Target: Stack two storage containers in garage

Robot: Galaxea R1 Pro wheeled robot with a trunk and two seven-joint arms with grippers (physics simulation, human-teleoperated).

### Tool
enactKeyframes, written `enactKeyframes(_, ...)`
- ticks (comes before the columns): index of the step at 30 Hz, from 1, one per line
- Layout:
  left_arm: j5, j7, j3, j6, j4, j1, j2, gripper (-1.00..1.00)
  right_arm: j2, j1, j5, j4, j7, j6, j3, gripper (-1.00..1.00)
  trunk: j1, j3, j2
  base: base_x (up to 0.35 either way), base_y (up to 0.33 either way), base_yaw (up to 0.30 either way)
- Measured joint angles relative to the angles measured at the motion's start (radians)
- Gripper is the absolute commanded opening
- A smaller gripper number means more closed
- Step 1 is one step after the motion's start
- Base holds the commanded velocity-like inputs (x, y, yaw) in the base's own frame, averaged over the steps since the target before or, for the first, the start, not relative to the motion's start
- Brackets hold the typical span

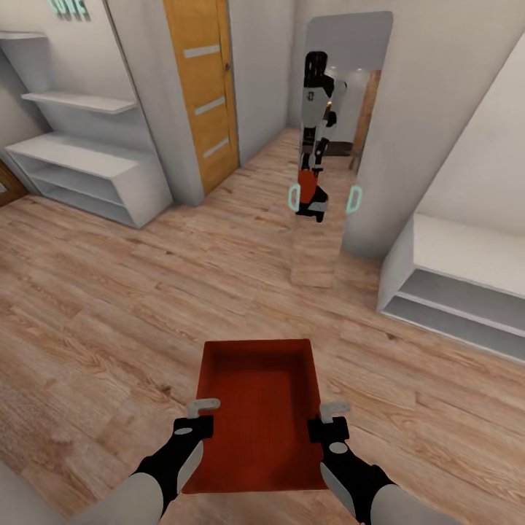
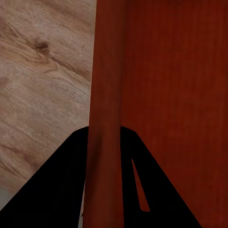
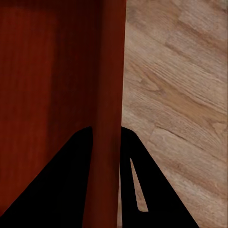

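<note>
I hold one storage container [image 1: 259, 408], a red-orange low-walled bin, level in front of me above a light wood-plank floor [image 1: 109, 328]. My left gripper [image 1: 195, 426] is shut on its left wall and my right gripper [image 1: 329, 426] is shut on its right wall. In the left wrist view the bin's wall [image 2: 107, 85] runs between the black fingers [image 2: 57, 190] of the left gripper [image 2: 104, 137]. The right wrist view has the other wall [image 3: 109, 85] pinched the same way in the right gripper [image 3: 107, 137]. The garage is out of view.
A tall mirror [image 1: 332, 240] ahead reflects the robot and the bin. An orange-brown door [image 1: 204, 95] stands at the back left beside a white wall. White shelving [image 1: 87, 168] lines the left side, and a low white shelf unit [image 1: 459, 284] sits at the right.
</note>
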Motion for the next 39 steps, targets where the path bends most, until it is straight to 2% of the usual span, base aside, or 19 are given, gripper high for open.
enactKeyframes(7,0.001,0.000,0.000,0.000,0.000,0.000,0.000,-1.00,0.000,0.000,0.002,0.000,0.001,0.001,-0.001,-1.00,0.000,0.000,0.000,0.326,0.000,0.064)
enactKeyframes(39,0.000,0.000,0.000,0.000,0.000,0.000,0.000,-1.00,0.000,0.000,0.002,0.000,0.001,0.001,-0.001,-1.00,0.000,-0.009,0.000,0.326,0.000,0.264)
